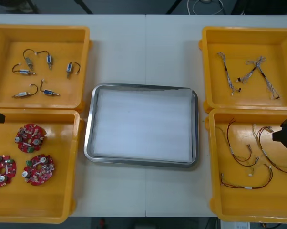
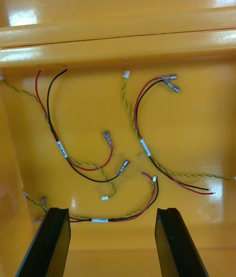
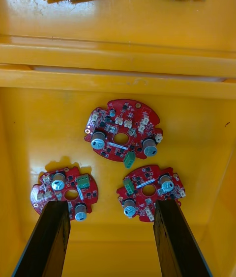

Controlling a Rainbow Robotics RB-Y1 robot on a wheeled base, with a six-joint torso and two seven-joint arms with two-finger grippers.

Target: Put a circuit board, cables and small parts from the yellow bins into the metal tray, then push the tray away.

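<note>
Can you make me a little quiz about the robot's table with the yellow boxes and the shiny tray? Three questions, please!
1. True or false: something already lies in the metal tray.
2. How many round red circuit boards lie in the yellow bin below the left tool?
3. The right tool, hanging over the red and yellow cables, is: A) open, B) shut on a cable, C) shut on nothing.

Key: 1 false, the tray holds nothing. 2 three. 3 A.
</note>
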